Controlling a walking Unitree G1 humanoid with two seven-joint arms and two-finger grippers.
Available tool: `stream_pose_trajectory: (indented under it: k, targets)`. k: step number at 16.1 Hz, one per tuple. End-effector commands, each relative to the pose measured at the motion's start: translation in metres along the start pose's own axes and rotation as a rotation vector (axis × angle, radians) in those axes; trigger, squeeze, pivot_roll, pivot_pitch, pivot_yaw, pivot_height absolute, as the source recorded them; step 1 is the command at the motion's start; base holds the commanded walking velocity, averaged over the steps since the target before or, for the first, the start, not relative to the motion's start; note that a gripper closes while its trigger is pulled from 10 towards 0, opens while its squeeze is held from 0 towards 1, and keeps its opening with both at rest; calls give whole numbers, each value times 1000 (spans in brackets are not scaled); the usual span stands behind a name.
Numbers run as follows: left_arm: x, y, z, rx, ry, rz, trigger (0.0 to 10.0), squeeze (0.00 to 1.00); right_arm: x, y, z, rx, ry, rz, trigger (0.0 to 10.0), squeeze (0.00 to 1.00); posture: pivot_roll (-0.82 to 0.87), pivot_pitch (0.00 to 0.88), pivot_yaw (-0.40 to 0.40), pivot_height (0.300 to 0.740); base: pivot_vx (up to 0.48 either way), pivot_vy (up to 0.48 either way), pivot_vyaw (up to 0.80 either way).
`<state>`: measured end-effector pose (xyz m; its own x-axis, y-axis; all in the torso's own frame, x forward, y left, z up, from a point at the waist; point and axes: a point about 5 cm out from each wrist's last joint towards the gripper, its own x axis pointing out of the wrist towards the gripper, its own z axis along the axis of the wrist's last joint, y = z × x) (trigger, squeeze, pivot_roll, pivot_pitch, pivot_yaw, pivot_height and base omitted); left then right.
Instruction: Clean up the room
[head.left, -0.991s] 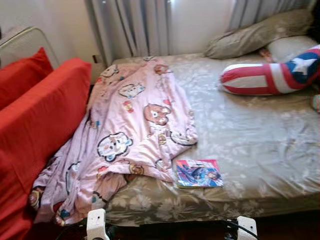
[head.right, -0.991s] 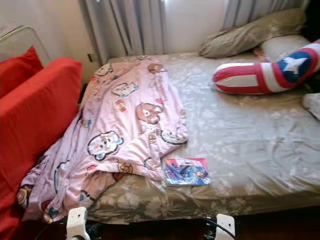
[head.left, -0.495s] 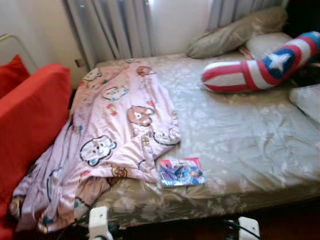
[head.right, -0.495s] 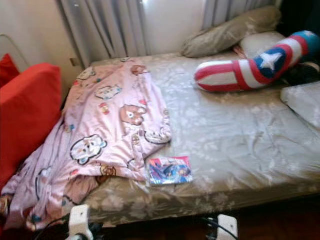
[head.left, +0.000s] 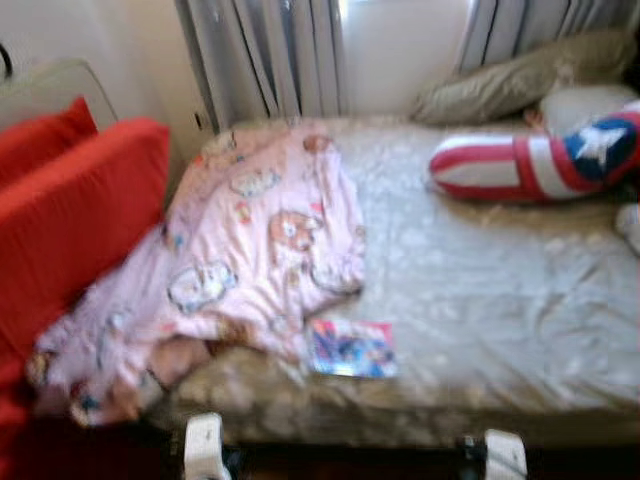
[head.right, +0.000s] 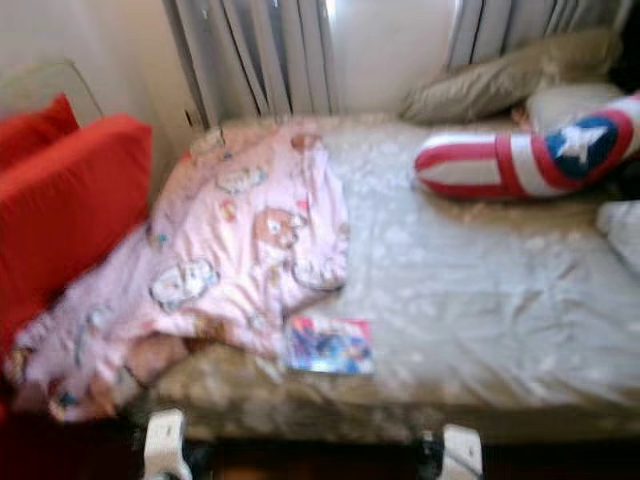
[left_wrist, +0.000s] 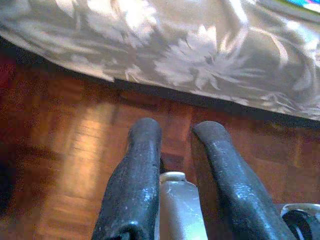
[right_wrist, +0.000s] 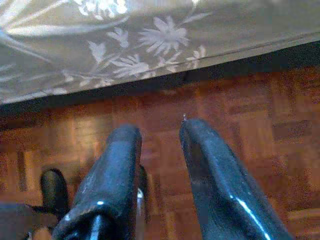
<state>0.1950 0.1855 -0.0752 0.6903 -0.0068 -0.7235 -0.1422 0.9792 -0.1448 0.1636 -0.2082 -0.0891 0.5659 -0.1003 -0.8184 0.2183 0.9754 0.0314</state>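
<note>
Our left hand (left_wrist: 176, 134) is hanging low over the parquet floor (left_wrist: 65, 165), fingers slightly parted and holding nothing; our right hand (right_wrist: 161, 131) is doing the same beside the bed's floral sheet edge (right_wrist: 125, 45). We are facing the bed (head.left: 500, 290), blurred in the head views. A pink cartoon blanket (head.left: 260, 250) is spilling off its left side toward red cushions (head.left: 70, 210). A colourful book (head.left: 352, 348) is lying at the near edge, touching the blanket. A striped star pillow (head.left: 530, 165) and beige pillows (head.left: 500, 85) are sitting by the curtains (head.left: 260, 50).
</note>
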Motion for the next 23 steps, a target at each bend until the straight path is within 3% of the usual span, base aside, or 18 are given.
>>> stream_pose_trajectory:
  k: [1,11,17,19,23]
  targets:
    - [-2,11,2,1,-14,27,10000,0,0,7,-1,0,6,19,10000,0,17,0,53,740,0,0,0]
    - [-4,22,1,-1,21,40,10000,0,1,7,0,-14,2,28,10000,0,-2,0,51,740,0,0,0]
    - [-5,11,-15,-27,55,36,10000,0,1,-5,9,-61,-12,16,10000,0,-10,0,5,740,0,0,0]
    - [-4,1,-18,-41,60,33,10000,0,1,-7,11,-85,-10,17,10000,0,13,0,-8,740,0,0,0]
    - [-8,10,-22,-34,65,59,10000,0,1,-4,10,-129,-10,35,10000,0,11,0,0,740,129,0,0]
